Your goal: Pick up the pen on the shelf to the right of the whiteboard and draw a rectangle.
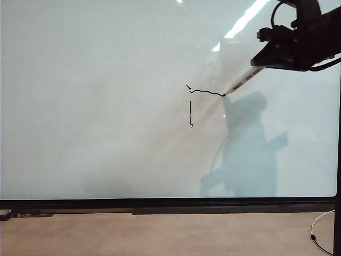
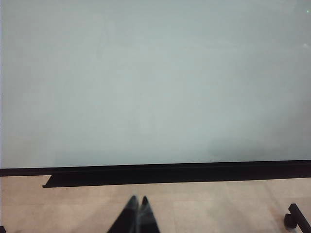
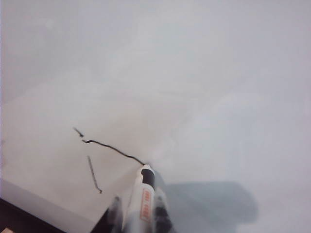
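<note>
Across nearly the whole exterior view stands the whiteboard [image 1: 106,106], glossy pale grey-white w/ a thin black frame along its lower and right edges, ceiling lights reflected near the top. Below it runs a beige floor [image 1: 160,234] w/ a thin cable [image 1: 319,232] looping at the right.

The right arm [image 1: 309,37], black, comes in from the upper right corner of the exterior view; its dark shadow [image 1: 248,149] falls on the board below it. The right gripper [image 1: 266,58] is clamped on the pen [image 1: 244,80], fingers narrow around the white barrel; in the right wrist view the same grip shows, barrel w/ reddish lettering between the two fingers [image 3: 114,211]. The pen slants down-left from the gripper, and its black tip meets the board at the right end of the drawn line.

The rectangle [image 1: 205,93] is only part done: a wobbly horizontal stroke running from a small tick at its left end to the pen tip, plus a separate short vertical stroke [image 1: 191,113] below the left end, not joined to it.

The left gripper [image 2: 137,216] shows only in the left wrist view, low over the floor in front of the board's bottom frame, well apart from the drawing; its two dark fingertips are pressed together, holding nothing.
</note>
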